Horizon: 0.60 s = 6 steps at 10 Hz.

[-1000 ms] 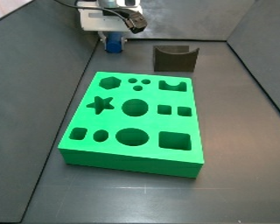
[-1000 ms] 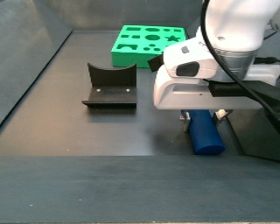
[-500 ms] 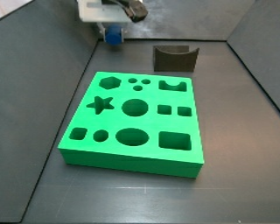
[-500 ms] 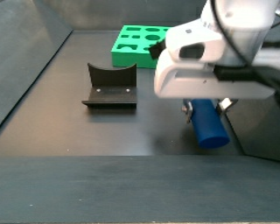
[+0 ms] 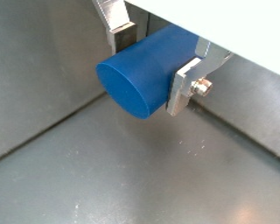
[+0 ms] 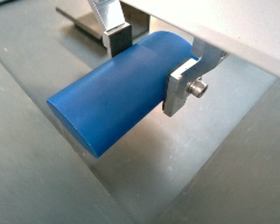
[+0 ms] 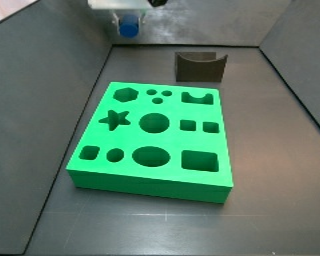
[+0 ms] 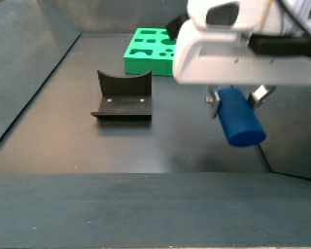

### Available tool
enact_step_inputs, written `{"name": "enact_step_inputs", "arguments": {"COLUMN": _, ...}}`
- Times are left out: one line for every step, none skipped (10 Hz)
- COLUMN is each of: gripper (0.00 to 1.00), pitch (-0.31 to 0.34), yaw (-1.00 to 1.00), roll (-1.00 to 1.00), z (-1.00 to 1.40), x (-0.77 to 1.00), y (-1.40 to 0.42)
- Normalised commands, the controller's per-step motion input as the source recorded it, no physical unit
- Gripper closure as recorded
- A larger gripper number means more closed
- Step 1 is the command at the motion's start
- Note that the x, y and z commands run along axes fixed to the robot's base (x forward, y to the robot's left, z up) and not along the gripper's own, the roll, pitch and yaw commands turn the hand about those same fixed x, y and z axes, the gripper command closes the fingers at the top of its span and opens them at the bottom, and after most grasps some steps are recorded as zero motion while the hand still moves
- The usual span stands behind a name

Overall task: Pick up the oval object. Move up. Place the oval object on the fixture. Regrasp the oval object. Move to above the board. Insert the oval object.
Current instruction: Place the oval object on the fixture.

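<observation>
1. Wrist view: peg clamped between two silver fingers, blue, rounded end face toward the camera. Jaws set narrow, closed on the peg's sides, one plate on each flank. Bolt head visible on the nearer plate. Grey floor below, well apart from the peg, with a seam running across it.

2. Wrist view: same peg seen more from the side, a long smooth blue column sticking out past the fingers. Jaws gripping it near one end, the free end clear of everything. Grey floor beneath, no contact with the peg.

3. Side view: gripper at the far edge of the scene, mostly cut off by the frame's top. Small patch of blue peg showing under the white body. Board flat on the floor in the middle, bright green, all cut-outs open. Fixture dark, standing beyond the board's far right corner, apart from it. Gripper well apart from both, raised off the floor.

4. Side view: gripper high, its large white body filling the upper right. Peg hanging tilted from the jaws, lower end clear of the floor. Fixture to the left on the floor, notch upward, well apart from the peg. Board behind the fixture, partly hidden by the white body.
</observation>
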Motion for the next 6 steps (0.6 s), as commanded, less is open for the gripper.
{"name": "enact_step_inputs", "arguments": {"gripper": 1.00, "pitch": 0.023, "yaw": -0.01, "roll": 0.00, "z": 1.00, "x": -0.01, "y": 0.00}}
{"name": "enact_step_inputs", "arguments": {"gripper": 1.00, "pitch": 0.032, "yaw": -0.01, "roll": 0.00, "z": 1.00, "x": -0.01, "y": 0.00}}
{"name": "enact_step_inputs", "arguments": {"gripper": 1.00, "pitch": 0.034, "yaw": -0.01, "roll": 0.00, "z": 1.00, "x": -0.02, "y": 0.00}}
{"name": "enact_step_inputs", "arguments": {"gripper": 1.00, "pitch": 0.040, "yaw": -0.01, "roll": 0.00, "z": 1.00, "x": -0.02, "y": 0.00}}
{"name": "enact_step_inputs", "arguments": {"gripper": 1.00, "pitch": 0.045, "yaw": -0.01, "roll": 0.01, "z": 0.93, "x": -0.02, "y": 0.00}}
{"name": "enact_step_inputs", "arguments": {"gripper": 1.00, "pitch": 0.055, "yaw": -0.02, "roll": 0.01, "z": 0.71, "x": -0.02, "y": 0.01}}
